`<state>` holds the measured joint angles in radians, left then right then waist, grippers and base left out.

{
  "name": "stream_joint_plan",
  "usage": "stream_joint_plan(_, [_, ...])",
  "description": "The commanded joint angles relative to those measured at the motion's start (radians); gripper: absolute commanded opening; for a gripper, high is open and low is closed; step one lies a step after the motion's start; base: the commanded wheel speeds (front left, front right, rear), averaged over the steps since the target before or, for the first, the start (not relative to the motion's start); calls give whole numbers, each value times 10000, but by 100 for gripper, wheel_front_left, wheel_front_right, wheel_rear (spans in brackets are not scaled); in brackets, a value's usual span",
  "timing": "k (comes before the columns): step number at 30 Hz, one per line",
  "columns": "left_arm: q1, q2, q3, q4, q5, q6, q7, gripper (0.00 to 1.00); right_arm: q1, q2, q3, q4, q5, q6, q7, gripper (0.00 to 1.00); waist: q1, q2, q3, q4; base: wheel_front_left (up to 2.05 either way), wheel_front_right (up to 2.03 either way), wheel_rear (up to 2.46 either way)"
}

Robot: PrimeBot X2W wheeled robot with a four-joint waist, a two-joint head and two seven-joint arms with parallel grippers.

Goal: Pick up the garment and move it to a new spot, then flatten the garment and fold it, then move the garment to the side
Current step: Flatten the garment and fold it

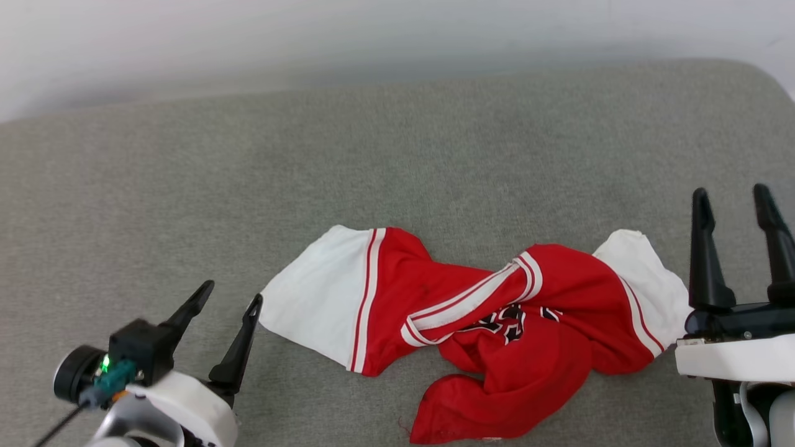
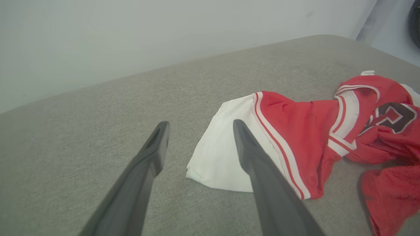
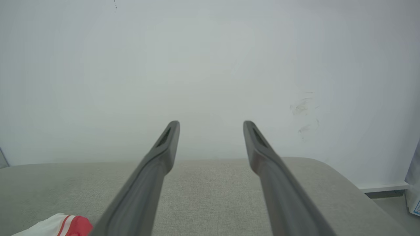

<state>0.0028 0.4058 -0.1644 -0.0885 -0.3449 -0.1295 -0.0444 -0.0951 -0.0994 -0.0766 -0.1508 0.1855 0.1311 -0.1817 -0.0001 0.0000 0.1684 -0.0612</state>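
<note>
Head view reveals garment lettering; right wrist, a sleeve.

Grey woven upholstered surface, rounded corner at 1 o'clock. Plain pale wall behind, at 12. Right wrist view: dark scuffs on the wall toward 3; white skirting at 4. Light soft, even.

It was a plain, bare indoor room, perhaps a test space: a grey fabric-covered surface with a rounded corner stood against a scuffed white wall with a baseboard.
</note>
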Motion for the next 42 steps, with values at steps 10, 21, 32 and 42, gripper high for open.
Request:
stream_joint_plan(10, [-838, 723, -329, -484, -839, 332, 3808, 100, -220, 394, -65, -294, -604, -5, -718, 100, 1, 0, 1312, -284, 0, 0, 0])
stream_joint_plan(21, [-1613, 1426, -534, 218, -1000, 354, 5891, 100, -464, 496, 152, -87, -789, -5, -804, 100, 1, 0, 2014, -617, 0, 0, 0])
stream_joint_plan(32, [-1498, 1267, -1275, 1112, -1382, 169, 6170, 0, -479, 502, 43, 162, -791, -5, -833, 100, 1, 0, 2270, -585, 0, 0, 0])
stream_joint_plan(42, [-1452, 1146, -411, 318, -1023, 766, 4045, 0, -341, 103, 119, 634, -1202, -5, 332, 100, 1, 0, 1342, 13, 0, 0, 0])
